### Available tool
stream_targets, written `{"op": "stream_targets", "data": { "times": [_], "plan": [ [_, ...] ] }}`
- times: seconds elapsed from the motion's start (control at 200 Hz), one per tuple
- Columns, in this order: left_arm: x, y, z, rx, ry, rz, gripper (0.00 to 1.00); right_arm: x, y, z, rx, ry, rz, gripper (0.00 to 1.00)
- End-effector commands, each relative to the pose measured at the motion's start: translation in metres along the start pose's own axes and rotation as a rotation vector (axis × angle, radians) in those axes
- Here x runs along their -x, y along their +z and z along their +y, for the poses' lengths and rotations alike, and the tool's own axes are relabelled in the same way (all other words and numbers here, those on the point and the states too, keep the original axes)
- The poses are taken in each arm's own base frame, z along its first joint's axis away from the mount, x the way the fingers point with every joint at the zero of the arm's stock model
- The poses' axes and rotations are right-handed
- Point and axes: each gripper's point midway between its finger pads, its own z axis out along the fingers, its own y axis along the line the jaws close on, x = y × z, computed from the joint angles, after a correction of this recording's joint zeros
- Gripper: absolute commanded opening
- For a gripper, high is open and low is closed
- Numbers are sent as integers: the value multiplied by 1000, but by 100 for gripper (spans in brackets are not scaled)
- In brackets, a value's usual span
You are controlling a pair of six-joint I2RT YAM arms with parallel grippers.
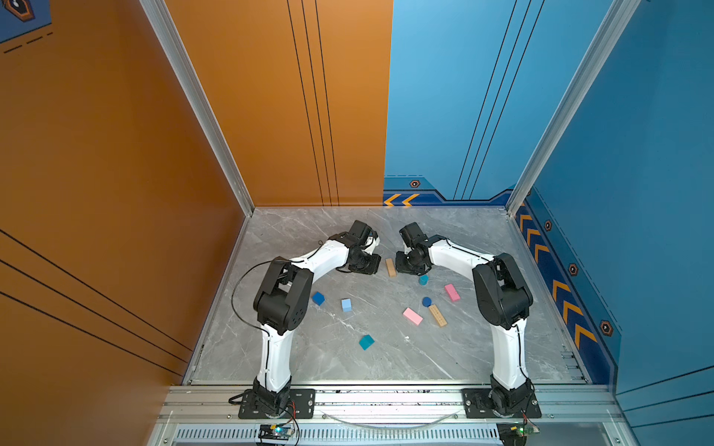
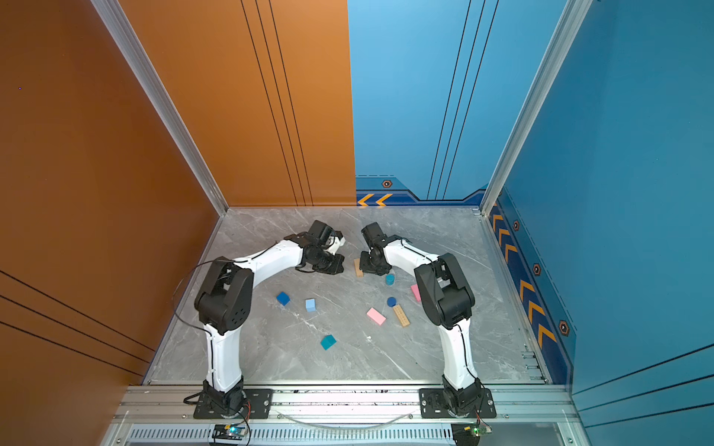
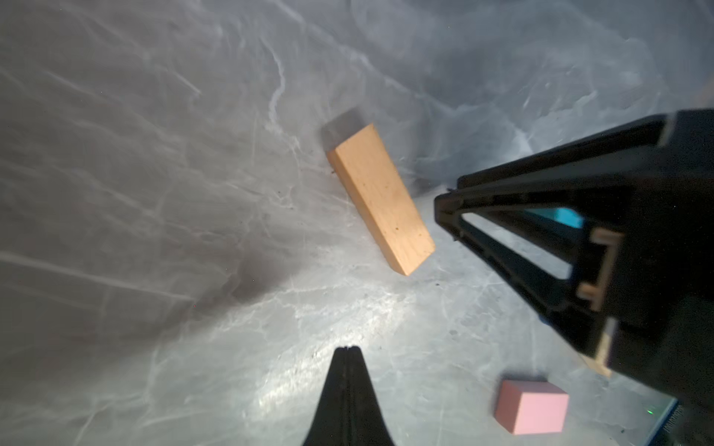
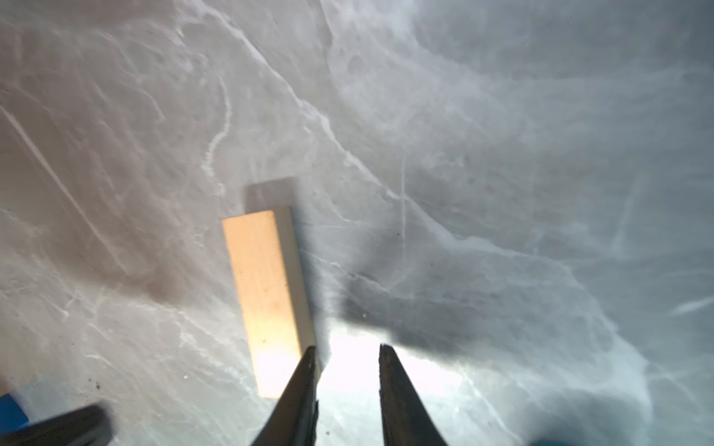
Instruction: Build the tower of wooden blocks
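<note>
A tan bar (image 1: pixel 390 267) lies flat on the marble floor between my two grippers, seen also in the wrist views (image 3: pixel 380 197) (image 4: pixel 266 293). My left gripper (image 3: pixel 349 348) is shut and empty, a short way from the bar. My right gripper (image 4: pixel 346 347) is open with only floor between its fingers; the bar lies just outside one finger (image 4: pixel 305 378). Loose in both top views: teal cylinder (image 1: pixel 423 280), dark-blue cylinder (image 1: pixel 426 301), two pink bars (image 1: pixel 451 292) (image 1: pixel 412 316), a second tan bar (image 1: pixel 437 315), dark-blue cube (image 1: pixel 318 298), light-blue cube (image 1: pixel 346 304), teal cube (image 1: pixel 366 342). No blocks are stacked.
Orange wall (image 1: pixel 116 173) on the left, blue wall (image 1: pixel 637 193) on the right and back panels enclose the marble floor (image 1: pixel 309 363). An aluminium rail (image 1: pixel 386 397) with both arm bases runs along the front edge.
</note>
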Motion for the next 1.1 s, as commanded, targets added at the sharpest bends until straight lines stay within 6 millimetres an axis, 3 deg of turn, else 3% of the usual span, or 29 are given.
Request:
{"op": "stream_targets", "data": {
  "times": [0.0,0.24,0.255,0.33,0.491,0.641,0.731,1.091],
  "plan": [
    [12,-36,0,37,22,-75,0,14,-28,10,-18,-53,-52,37],
    [23,-87,-3,43,31,-188,0,19,-35,25,-59,-143,-56,49],
    [23,-89,-3,44,31,-194,0,15,-25,21,-75,-148,-34,50],
    [24,-102,-7,41,37,-225,0,15,-21,23,-91,-170,-25,53],
    [25,-129,-14,41,49,-303,13,14,-16,28,-117,-209,-13,57],
    [26,-157,-15,60,59,-405,32,16,-10,31,-154,-241,-8,59],
    [25,-171,-14,76,63,-449,37,14,-5,31,-174,-248,0,60],
    [16,-183,-7,114,67,-465,40,7,13,33,-203,-239,24,60]
  ]
}}
